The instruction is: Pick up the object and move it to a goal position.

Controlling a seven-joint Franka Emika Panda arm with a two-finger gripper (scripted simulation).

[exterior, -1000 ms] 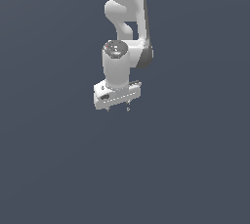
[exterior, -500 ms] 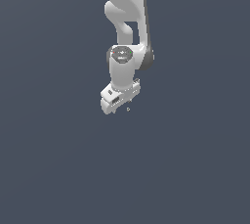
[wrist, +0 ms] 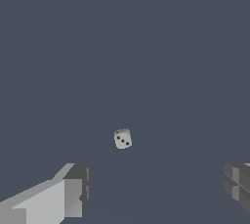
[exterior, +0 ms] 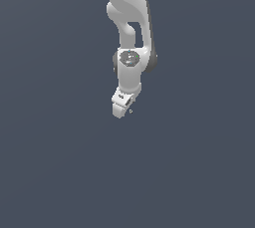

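Flat slate-grey ground all round, little else in sight but the white arm [exterior: 130, 33] hanging down from the exterior view's top. Swung round in the last second: wrist turned from broadside to almost edge-on, gripper [exterior: 121, 108] pulled slightly toward the exterior view's right and tilted. Read as lining the fingers up for the grab, so still in the approach, nothing lifted yet. Jaws stood wide apart in the wrist view, one pale finger [wrist: 58, 193] at one lower corner, one darker pad [wrist: 238, 186] at the other, bare floor between. Spotted the object [wrist: 122, 139] there as a small pale die with dark pips, resting on the ground, between the two fingers, much nearer the left one, but further out ahead of their tips, touching neither. Showed in the exterior view as a mere speck [exterior: 130, 111] just beside the fingertips, on the exterior view's right. Judged a short reach forward and down needed before any closing; gap to the floor hard to tell.
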